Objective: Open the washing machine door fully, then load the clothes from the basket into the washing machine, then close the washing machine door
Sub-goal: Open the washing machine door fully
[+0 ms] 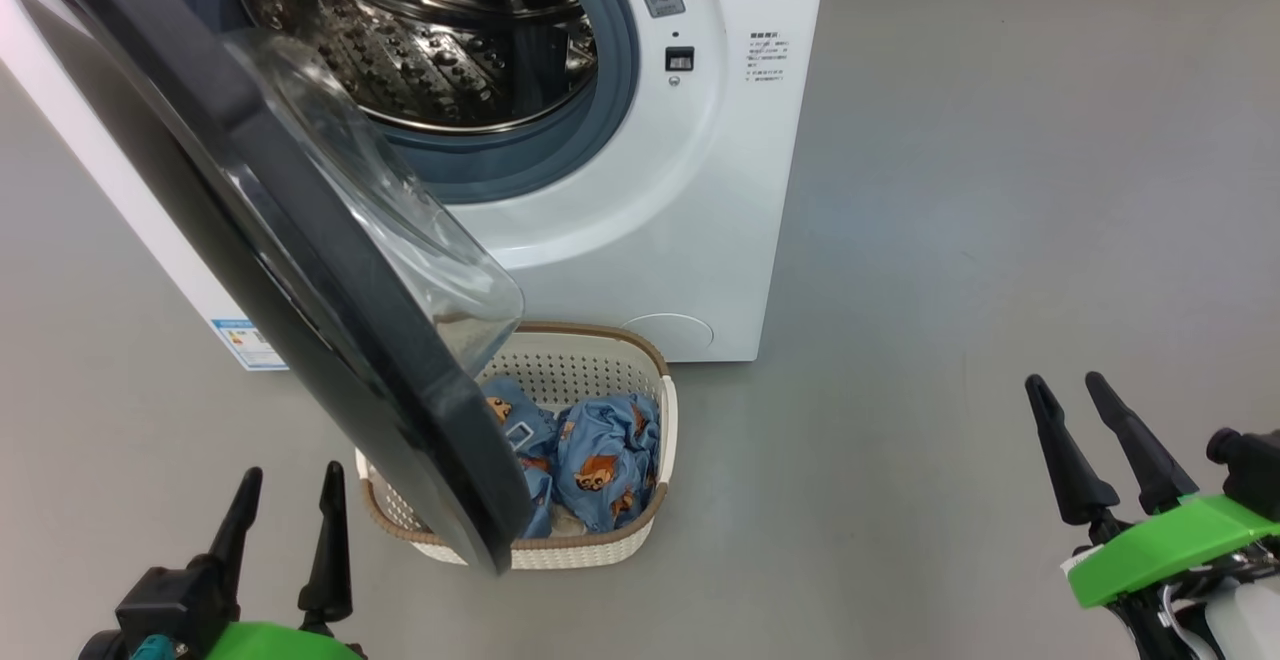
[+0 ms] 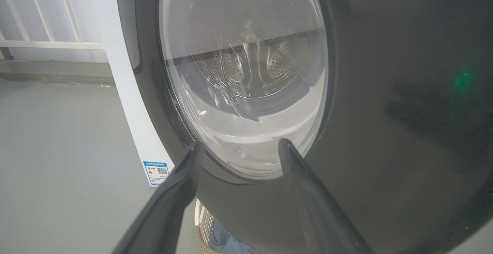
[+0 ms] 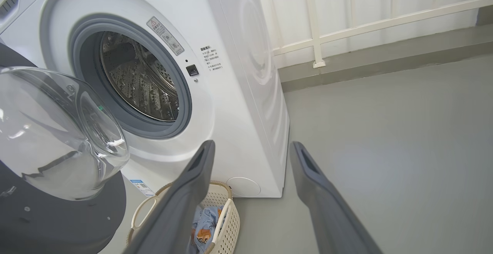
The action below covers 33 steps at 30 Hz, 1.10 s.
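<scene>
Left jaws: spread full, empty. The door point(image 1: 330, 320) stands just ahead of the tips, its glossy black rim across the gap. Contact or a thin gap, cannot say from the left wrist view.

Right jaws: spread full, empty, above bare floor point(image 1: 950, 240). The basket point(image 1: 600, 350) is well off to their left, the washing machine point(image 1: 700, 240) ahead-left.

The door is partly open and overhangs the basket, hiding some of the clothes point(image 1: 605, 460) inside.

Judgement: the door is rigid, hinged and slick. Push flat on the rim near its free edge, not on the glass. The clothes are soft, light and limp. Pinch a raised fold from above.
</scene>
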Available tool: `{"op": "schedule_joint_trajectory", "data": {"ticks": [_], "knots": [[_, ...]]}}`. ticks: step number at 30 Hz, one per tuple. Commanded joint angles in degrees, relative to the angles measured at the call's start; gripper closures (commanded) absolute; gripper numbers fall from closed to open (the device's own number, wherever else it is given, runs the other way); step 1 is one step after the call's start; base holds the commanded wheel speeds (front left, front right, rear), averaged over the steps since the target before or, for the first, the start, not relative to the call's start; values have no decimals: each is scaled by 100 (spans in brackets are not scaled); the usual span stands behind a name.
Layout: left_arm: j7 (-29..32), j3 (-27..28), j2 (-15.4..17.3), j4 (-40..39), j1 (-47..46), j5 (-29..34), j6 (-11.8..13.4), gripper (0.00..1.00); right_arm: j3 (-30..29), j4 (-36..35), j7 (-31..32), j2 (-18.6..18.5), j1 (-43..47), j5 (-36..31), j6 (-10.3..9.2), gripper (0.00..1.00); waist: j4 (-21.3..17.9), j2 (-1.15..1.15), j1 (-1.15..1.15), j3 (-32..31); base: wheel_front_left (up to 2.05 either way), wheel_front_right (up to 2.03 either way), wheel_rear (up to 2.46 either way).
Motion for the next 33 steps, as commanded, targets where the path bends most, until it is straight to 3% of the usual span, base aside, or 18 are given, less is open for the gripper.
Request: {"op": "schedule_joint_trajectory", "data": {"ticks": [1,10,26,28,33], "knots": [[-37,181,114,-157,-89,-37,-14,0,-70,-185,-68,-11,137,-207,9,0,5,0,0,2,0,0,0],[-37,177,111,-153,-118,-55,-14,0,-812,-334,-68,413,477,-1064,9,0,17,0,0,38,0,0,0],[-37,173,101,-124,-177,-82,-14,0,-931,-56,-69,674,704,-1635,9,0,22,0,0,137,0,0,0],[-37,166,101,-105,-184,-89,-14,100,-937,-62,-69,682,696,-1648,9,0,25,0,0,140,0,0,0],[-37,262,78,-164,-269,-186,-14,100,-965,-97,-69,670,681,-1685,9,0,59,0,0,137,0,0,0]]}}
